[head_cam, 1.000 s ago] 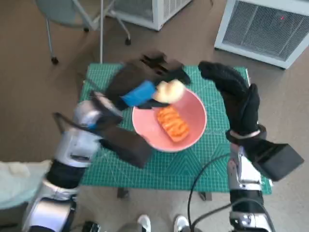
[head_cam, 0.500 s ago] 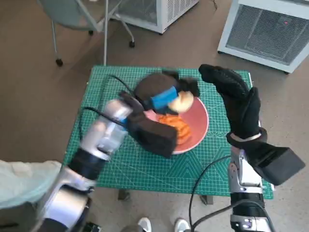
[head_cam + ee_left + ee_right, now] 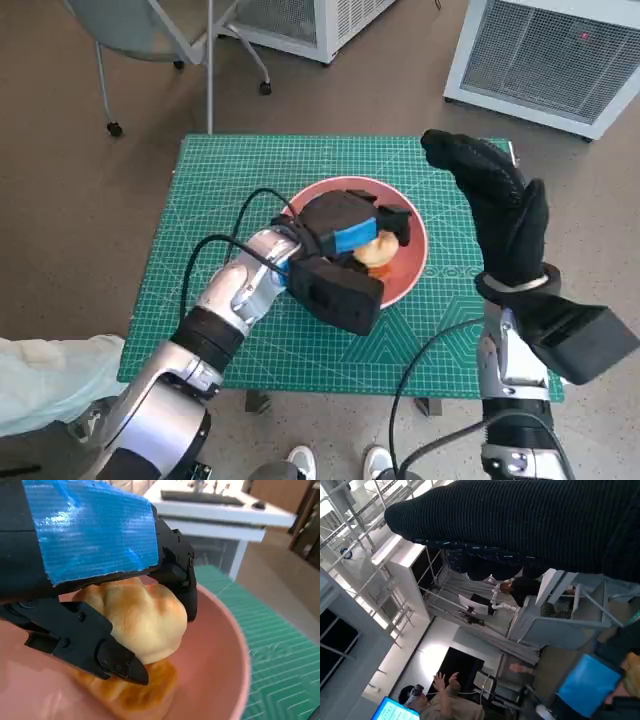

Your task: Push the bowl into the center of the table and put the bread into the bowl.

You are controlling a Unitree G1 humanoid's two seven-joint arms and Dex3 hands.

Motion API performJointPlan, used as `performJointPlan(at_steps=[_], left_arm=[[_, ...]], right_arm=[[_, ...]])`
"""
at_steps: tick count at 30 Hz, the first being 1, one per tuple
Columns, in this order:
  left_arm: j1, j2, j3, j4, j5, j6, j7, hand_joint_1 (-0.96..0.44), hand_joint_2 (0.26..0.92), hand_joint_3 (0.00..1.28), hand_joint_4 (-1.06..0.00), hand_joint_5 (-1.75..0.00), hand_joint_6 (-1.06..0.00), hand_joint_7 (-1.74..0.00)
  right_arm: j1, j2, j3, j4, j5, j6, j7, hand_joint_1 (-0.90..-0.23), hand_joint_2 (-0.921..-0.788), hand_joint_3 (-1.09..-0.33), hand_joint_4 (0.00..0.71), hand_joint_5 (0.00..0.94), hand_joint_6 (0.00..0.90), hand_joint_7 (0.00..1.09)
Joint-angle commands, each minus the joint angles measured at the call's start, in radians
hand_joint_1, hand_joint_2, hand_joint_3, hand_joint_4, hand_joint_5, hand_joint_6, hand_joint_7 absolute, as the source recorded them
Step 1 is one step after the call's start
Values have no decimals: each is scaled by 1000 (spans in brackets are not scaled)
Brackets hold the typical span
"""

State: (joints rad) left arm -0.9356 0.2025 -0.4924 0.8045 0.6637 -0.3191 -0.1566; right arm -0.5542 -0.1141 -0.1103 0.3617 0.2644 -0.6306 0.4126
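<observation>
Head view: pink bowl (image 3: 408,262) near the middle of the green surface (image 3: 220,200), slightly toward its far edge. Left robot hand (image 3: 350,228) lowered inside the bowl, closed around a pale bread roll (image 3: 378,250). Right robot hand (image 3: 495,205) raised above the right edge of the surface, gloved fingers extended, holding nothing.

Left wrist view: black fingers (image 3: 175,575) clamped on either side of the bread roll (image 3: 137,615), golden, rounded, with a lightly browned crust. Beneath it an orange pastry (image 3: 130,692) lying in the bowl (image 3: 220,645). Probably light, soft, easily squashed; best held gently across its sides.

Right wrist view: only the knitted glove (image 3: 530,525) along the top; a person (image 3: 440,702) beyond.
</observation>
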Motion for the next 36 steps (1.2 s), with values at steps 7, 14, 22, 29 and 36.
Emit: performJointPlan(at_steps=[7, 14, 22, 29, 36], left_arm=[[14, 40, -4, -129, 1, 81, -100, -351, 824, 8, -130, -13, -308, -47], [62, 85, 53, -266, -68, 88, -152, -392, 820, 2, -73, 0, -276, -11], [99, 138, 163, -399, -212, 80, -229, -431, 822, 2, -44, 0, -254, -1], [110, 184, 278, -494, -412, 99, -356, -533, 849, 11, -37, 0, -218, 0], [149, 202, 395, -582, -620, 110, -434, -569, 889, 19, -27, 0, -194, 0]], right_arm=[[19, -6, 2, 4, -30, 9, -19, -757, -921, -775, 133, 2, -1, 516], [15, -4, 3, 3, -32, 13, -21, -761, -921, -775, 133, 2, -1, 514], [5, -5, 3, 4, -26, 18, -15, -761, -921, -776, 133, 1, -1, 512], [-6, -10, 1, 3, -20, 23, -10, -761, -921, -777, 132, 1, -1, 511], [-11, -17, -3, -24, -20, 34, -16, -759, -921, -778, 130, 0, -1, 511]])
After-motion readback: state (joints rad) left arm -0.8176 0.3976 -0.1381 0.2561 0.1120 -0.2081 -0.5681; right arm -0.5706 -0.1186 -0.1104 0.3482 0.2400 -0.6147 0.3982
